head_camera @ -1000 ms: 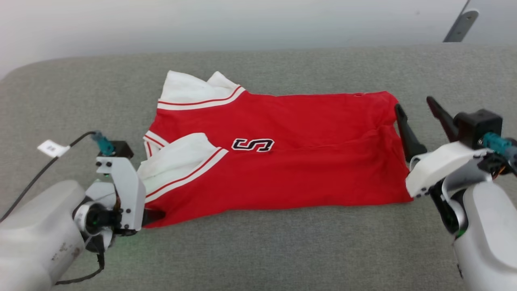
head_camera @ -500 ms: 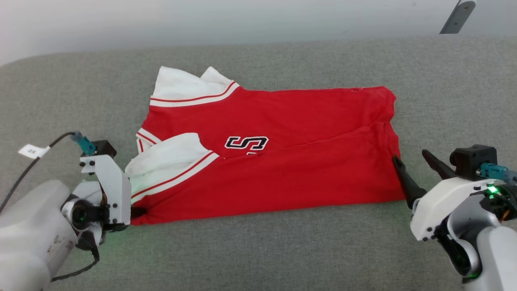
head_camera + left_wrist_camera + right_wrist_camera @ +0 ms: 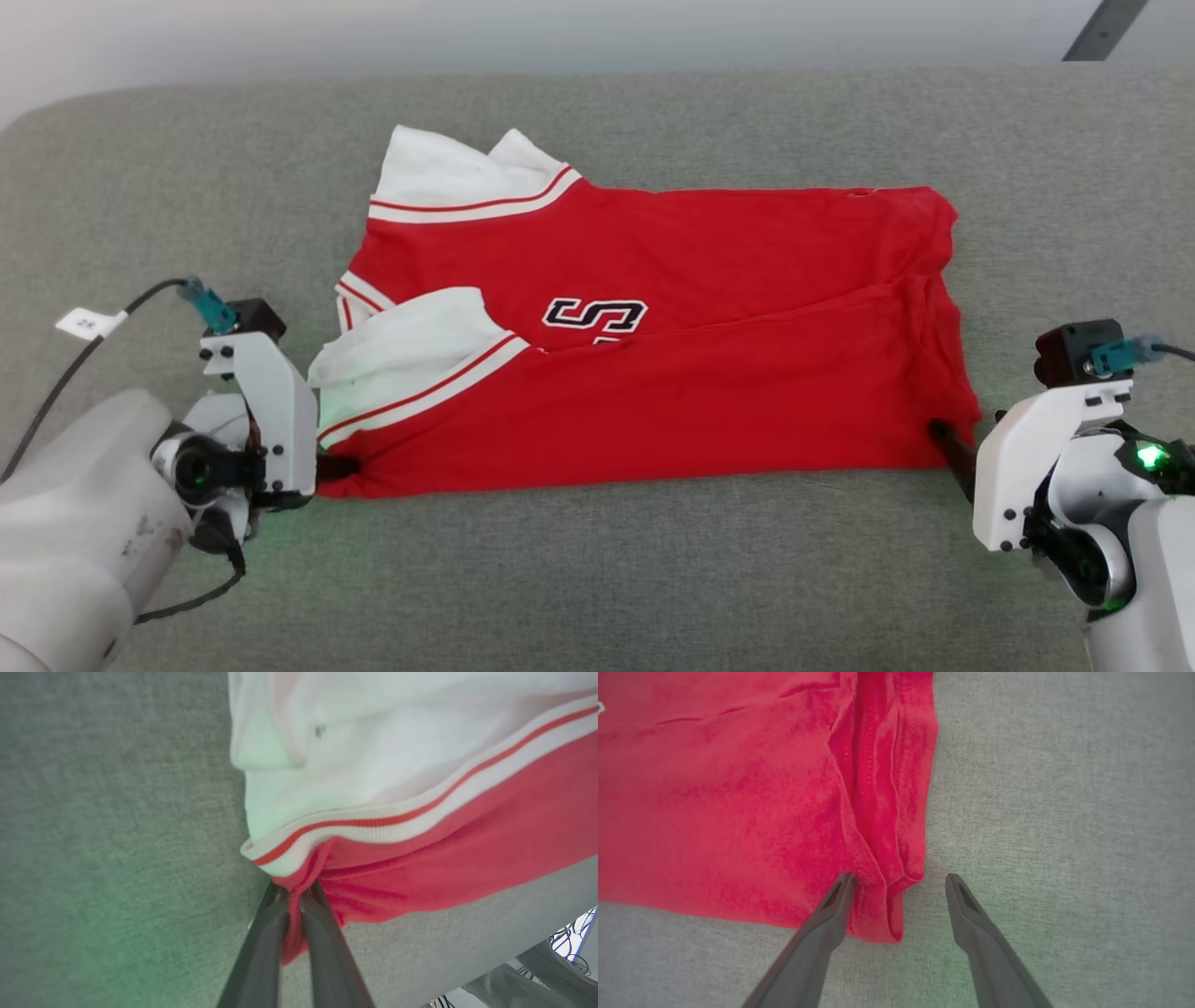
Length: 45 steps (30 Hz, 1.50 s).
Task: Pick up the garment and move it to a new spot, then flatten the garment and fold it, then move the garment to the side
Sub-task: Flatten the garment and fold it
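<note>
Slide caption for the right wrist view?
Right gripper, jaws open, poised around a corner of the red garment on grey upholstery.

Seen from above, the left tool [image 3: 338,464] sits mostly behind its own white bracket, with just a dark stub showing at the corner of the shirt [image 3: 672,373]. Close up, that corner vanishes between the pinched fingers [image 3: 266,942], and the cloth there is soft with blur. The right tool [image 3: 954,443] shows one finger, the other lost behind its housing. The patch [image 3: 594,315] loses its lower edge under a fold. The paper label [image 3: 86,324] is too small to read, and a dark bar [image 3: 1106,28] runs off the top edge.
</note>
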{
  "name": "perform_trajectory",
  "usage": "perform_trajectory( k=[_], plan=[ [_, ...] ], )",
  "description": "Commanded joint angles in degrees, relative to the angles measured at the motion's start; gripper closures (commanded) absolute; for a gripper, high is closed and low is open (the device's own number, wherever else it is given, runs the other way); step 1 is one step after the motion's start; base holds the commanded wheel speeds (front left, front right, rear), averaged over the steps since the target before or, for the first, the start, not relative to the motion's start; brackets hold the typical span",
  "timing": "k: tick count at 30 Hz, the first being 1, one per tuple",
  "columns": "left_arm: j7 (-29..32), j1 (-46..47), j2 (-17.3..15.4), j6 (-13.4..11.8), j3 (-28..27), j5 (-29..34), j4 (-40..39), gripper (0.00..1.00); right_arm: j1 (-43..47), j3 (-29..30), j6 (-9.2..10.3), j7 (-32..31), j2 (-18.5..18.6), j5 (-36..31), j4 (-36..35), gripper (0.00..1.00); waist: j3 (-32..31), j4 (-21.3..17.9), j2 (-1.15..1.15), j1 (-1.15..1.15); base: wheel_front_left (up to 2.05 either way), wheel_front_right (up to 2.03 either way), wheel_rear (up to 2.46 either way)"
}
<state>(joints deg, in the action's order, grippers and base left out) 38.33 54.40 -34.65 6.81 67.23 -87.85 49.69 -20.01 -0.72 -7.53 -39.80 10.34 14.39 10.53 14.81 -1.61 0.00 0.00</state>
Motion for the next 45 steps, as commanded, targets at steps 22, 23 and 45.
perform_trajectory(
  k=[22,23,45],
  plan=[
    [6.13,0.08,3.38,-1.23,-0.16,-2.55,2.89,1.0,-4.21,-2.24,0.12,-9.25,3.96,-0.88,4.76,1.0,-2.25,3.33,0.0,0.0,0.0,0.0,0.0],
    [6.51,0.09,3.0,-1.55,-0.07,-2.4,2.47,1.0,-3.95,-2.72,0.11,-9.84,4.34,-0.32,4.53,1.0,-2.57,3.48,0.0,0.0,0.0,0.0,0.0],
    [7.75,-9.36,-9.23,-15.25,2.03,-2.29,-26.05,1.0,6.32,-3.95,0.11,-17.98,9.4,6.29,-4.95,1.0,-3.91,3.41,0.0,0.0,0.0,0.0,0.0]
  ],
)
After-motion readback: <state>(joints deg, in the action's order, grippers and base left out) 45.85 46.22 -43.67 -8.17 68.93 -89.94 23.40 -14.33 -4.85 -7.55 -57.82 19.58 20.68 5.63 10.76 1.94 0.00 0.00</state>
